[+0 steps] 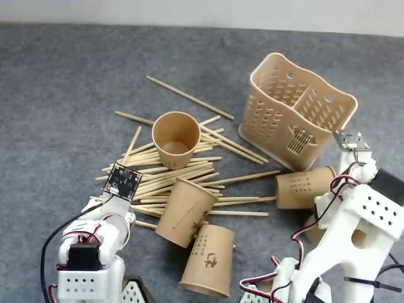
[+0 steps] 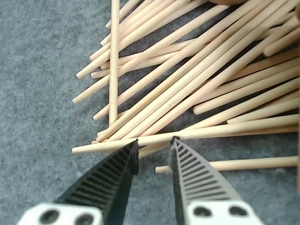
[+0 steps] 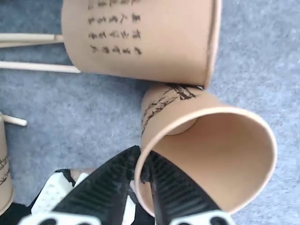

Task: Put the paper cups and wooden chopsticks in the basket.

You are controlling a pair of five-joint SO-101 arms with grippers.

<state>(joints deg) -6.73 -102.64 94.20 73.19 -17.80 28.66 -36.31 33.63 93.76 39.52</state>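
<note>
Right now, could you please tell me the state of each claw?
Left claw: open, holding nothing.
Right claw: closed on the rim of a paper cup.

High view down over table [image 1: 63, 76], wrist views close, left sharing chopsticks [image 2: 187, 84], right apparently a cup [image 3: 220, 154].

The desk [image 1: 57, 88] is covered from edge to edge by a mottled grey, felt-like mat [image 1: 353, 57] with a short fuzzy nap. Along its far edge runs a pale off-white strip [image 1: 202, 9], wall or bare surface, I cannot tell which. The light is soft and even, and shadows are faint.
</note>
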